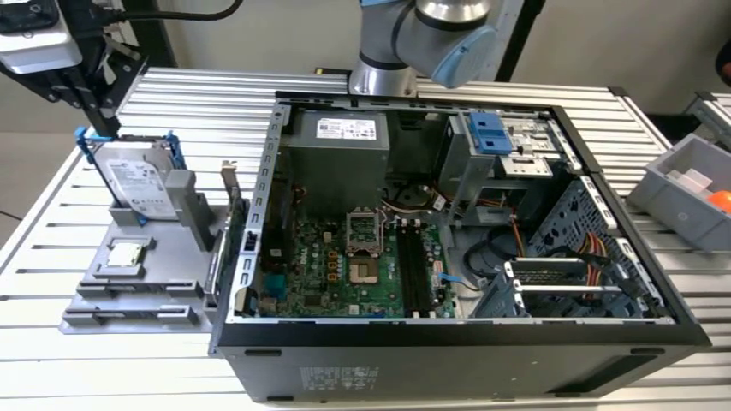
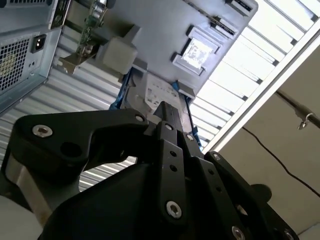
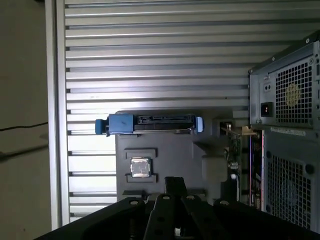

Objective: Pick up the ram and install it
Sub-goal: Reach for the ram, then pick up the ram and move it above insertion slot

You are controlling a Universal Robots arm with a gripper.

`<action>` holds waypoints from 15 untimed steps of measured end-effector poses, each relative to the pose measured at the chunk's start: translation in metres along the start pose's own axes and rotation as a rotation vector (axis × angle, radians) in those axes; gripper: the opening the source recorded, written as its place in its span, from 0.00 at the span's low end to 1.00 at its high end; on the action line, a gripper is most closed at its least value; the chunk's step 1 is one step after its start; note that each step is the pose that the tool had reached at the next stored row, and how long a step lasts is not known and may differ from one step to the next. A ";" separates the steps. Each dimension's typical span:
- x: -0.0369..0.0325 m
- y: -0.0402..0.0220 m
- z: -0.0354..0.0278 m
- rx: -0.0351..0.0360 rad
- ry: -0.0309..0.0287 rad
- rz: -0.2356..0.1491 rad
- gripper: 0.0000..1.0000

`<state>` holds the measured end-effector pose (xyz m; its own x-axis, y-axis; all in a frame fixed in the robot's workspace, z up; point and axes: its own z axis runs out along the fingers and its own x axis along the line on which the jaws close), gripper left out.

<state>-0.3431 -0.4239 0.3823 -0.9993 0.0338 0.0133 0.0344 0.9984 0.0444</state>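
Exterior view: a black open-sided computer case (image 1: 457, 342) lies on a grey slatted aluminium table (image 1: 205, 94). A grey plastic fixture tray (image 1: 137, 295) sits against the case's wall on the exterior view's left.

Tray contents:
- A silver hard drive in a blue carrier (image 1: 139, 181) stands upright at the far end.
- A square silver processor chip (image 1: 126, 253) lies flat nearer the camera.
- A green circuit card with a metal bracket (image 1: 242, 244) stands on edge between the tray and the case.

The ram (image 1: 219, 270) appears to be the thin dark stick standing on its long edge in the slotted holders at the tray's near end, in front of the processor chip. Its long axis runs left to right across the tray, toward the case wall. It is well apart from the long black plastic memory slots (image 1: 418, 270) on the motherboard.

The black two-finger gripper (image 1: 105, 120) hangs above the hard drive, apart from the ram. In both wrist views its fingertips (image 3: 175, 182) are pressed together with nothing between them.
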 end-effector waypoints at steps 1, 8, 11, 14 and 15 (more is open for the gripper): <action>-0.0001 -0.0026 0.0000 -0.0002 -0.0002 0.000 0.00; -0.0006 -0.0176 -0.0007 -0.0002 -0.0001 0.000 0.00; -0.0008 -0.0231 -0.0010 -0.0001 0.0000 0.000 0.00; -0.0009 -0.0272 -0.0012 -0.0002 -0.0001 0.000 0.00; -0.0010 -0.0288 -0.0013 -0.0002 -0.0001 0.000 0.00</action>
<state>-0.3431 -0.4528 0.3822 -0.9993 0.0336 0.0132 0.0341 0.9984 0.0446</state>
